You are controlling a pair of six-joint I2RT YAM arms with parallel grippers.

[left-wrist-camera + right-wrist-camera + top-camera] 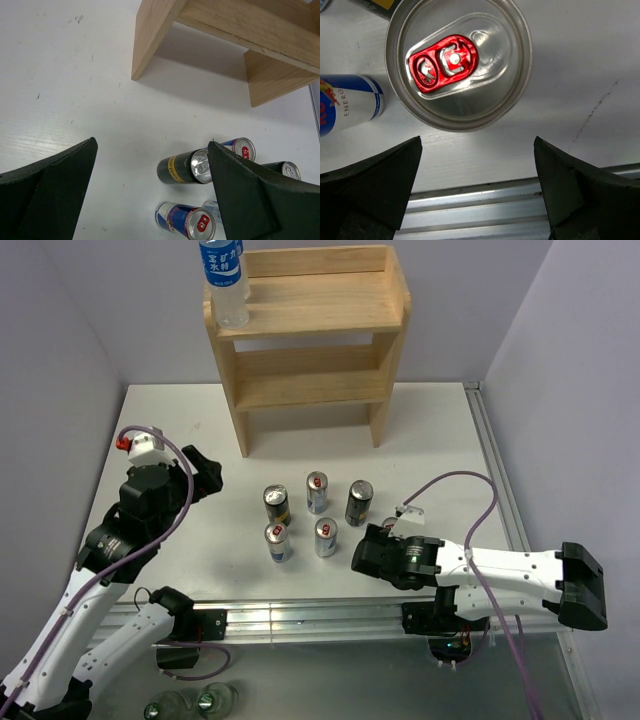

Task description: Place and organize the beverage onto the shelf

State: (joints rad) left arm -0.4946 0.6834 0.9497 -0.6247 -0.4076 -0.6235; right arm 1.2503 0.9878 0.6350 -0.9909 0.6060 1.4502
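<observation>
The light wooden shelf (310,330) stands at the back of the table, with a clear water bottle (224,280) with a blue label on the left of its top tier. Several beverage cans stand in two rows mid-table: a black-and-gold can (277,505), a blue-silver can (317,492), a dark can (359,502), and two silver ones (278,541) (326,536). My left gripper (205,475) (152,145) hangs open to the left of the cans, holding nothing. My right gripper (368,552) (477,142) is open just beside a red-tabbed can (457,62), which is not between its fingers.
An aluminium rail (300,615) runs along the table's near edge, right under the right gripper. Purple walls close in the table on both sides. The shelf's left leg (150,40) shows ahead in the left wrist view. Some bottles (190,703) lie below the table front.
</observation>
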